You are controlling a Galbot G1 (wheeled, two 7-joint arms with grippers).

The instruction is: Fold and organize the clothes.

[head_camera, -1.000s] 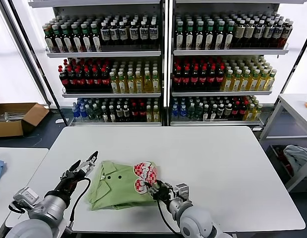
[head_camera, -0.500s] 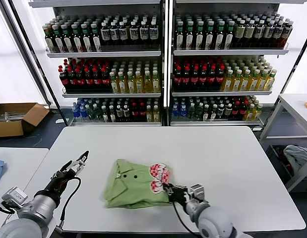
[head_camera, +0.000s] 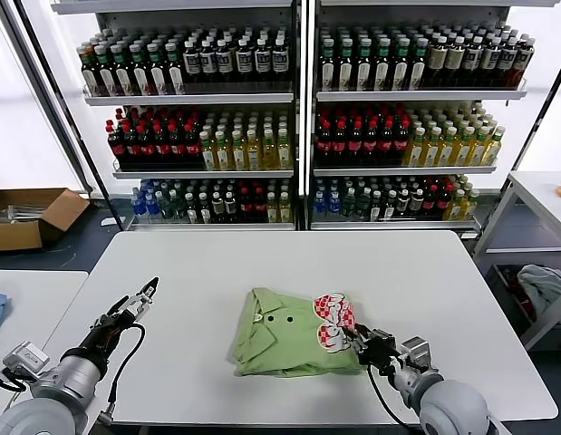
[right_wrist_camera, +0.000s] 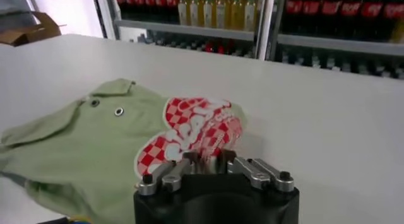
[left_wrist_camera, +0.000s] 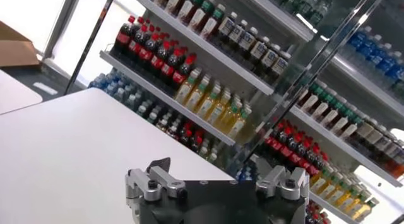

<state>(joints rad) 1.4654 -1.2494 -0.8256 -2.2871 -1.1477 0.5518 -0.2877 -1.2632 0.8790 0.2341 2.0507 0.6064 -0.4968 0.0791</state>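
The light green polo shirt (head_camera: 285, 333) lies folded on the white table (head_camera: 289, 263), near its front middle, with the red-and-white checkered print (head_camera: 333, 319) at its right edge. It also shows in the right wrist view (right_wrist_camera: 95, 137). My right gripper (head_camera: 357, 341) is shut on the shirt's right edge at the print (right_wrist_camera: 196, 127). My left gripper (head_camera: 141, 296) is open and empty over the table's front left, well apart from the shirt.
Shelves of bottles (head_camera: 298, 118) stand behind the table. A cardboard box (head_camera: 26, 216) lies on the floor at far left. A second table (head_camera: 26, 299) stands at left and a white rack (head_camera: 534, 217) with cloth at right.
My right gripper has dragged the shirt to the right across the table. My left gripper has drawn back to the left, away from the shirt.
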